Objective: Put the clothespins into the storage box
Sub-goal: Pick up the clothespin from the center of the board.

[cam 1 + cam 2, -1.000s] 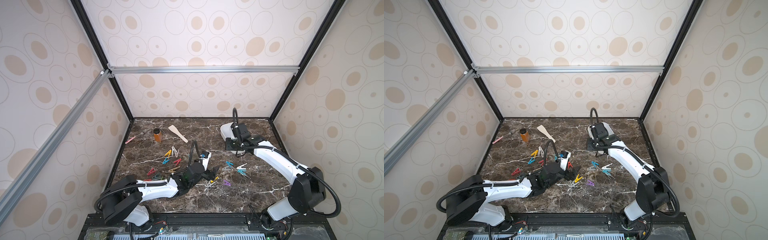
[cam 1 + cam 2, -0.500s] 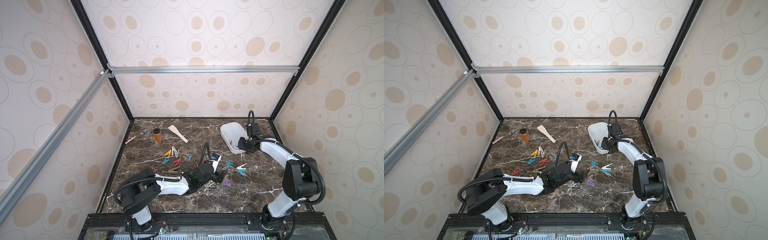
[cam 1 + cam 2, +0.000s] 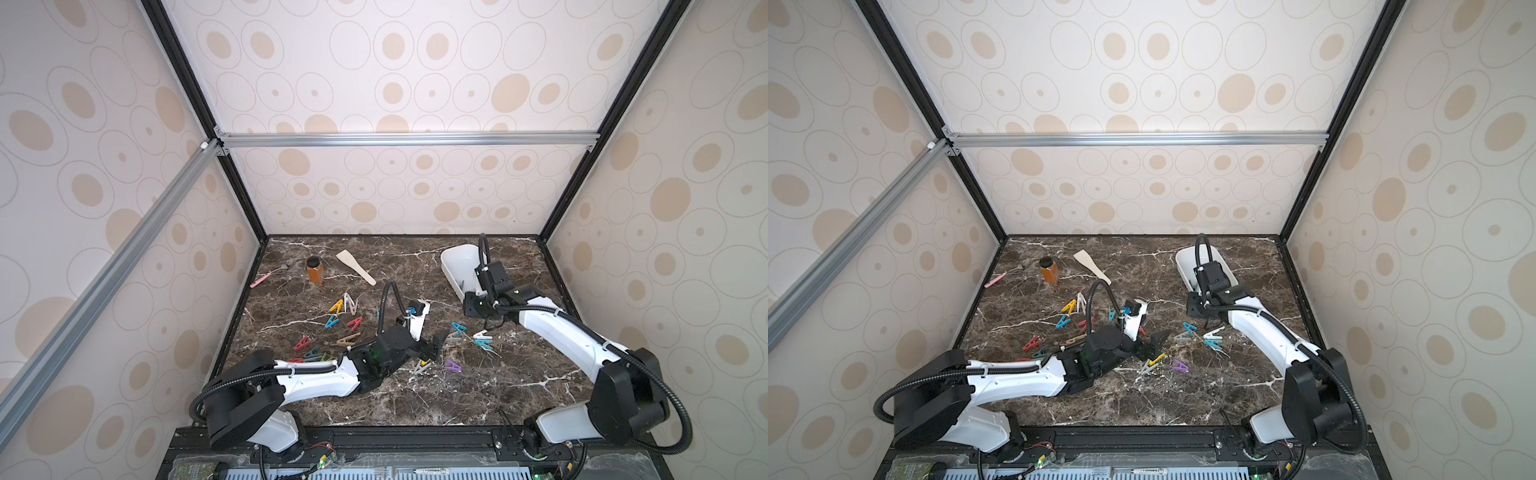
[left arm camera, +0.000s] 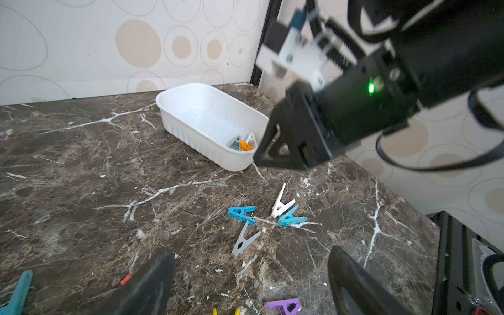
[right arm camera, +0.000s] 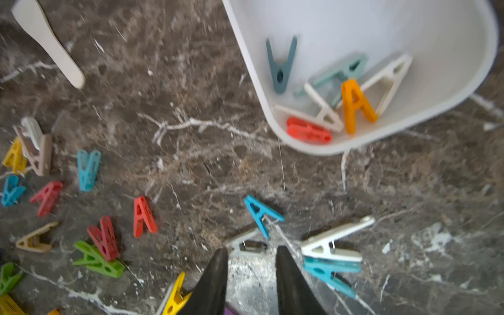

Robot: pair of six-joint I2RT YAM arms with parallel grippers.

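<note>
One white plastic storage box [image 3: 455,266], a round-cornered tub with a glossy inside and a fluted outer wall, stands at the far right of the dark brown, white-veined marble table [image 3: 374,399]. Six small V-shaped plastic clothespins [image 5: 354,106] lie at one end of it: one orange, one red, two white, one dark teal and one pale teal.

Just outside the box four more lie close together on the stone: a blue clothespin [image 4: 241,214], a grey clothespin [image 4: 244,241], a white clothespin [image 4: 281,203] and a teal clothespin [image 4: 291,218]. One purple clothespin [image 3: 452,365] lies nearer the front. About a dozen others are scattered mid-table, too blurred to count exactly.

The right gripper [image 5: 251,253] hangs over the group of four, its black tapered fingers slightly parted and holding nothing. The left gripper [image 4: 251,252] is spread wide and empty, well above the table and facing the grey clothespin.

At the far left are one amber jar with a black lid [image 3: 315,270], one pale flat wooden spatula [image 3: 355,266] and one slim pink-handled tool [image 3: 266,278].
</note>
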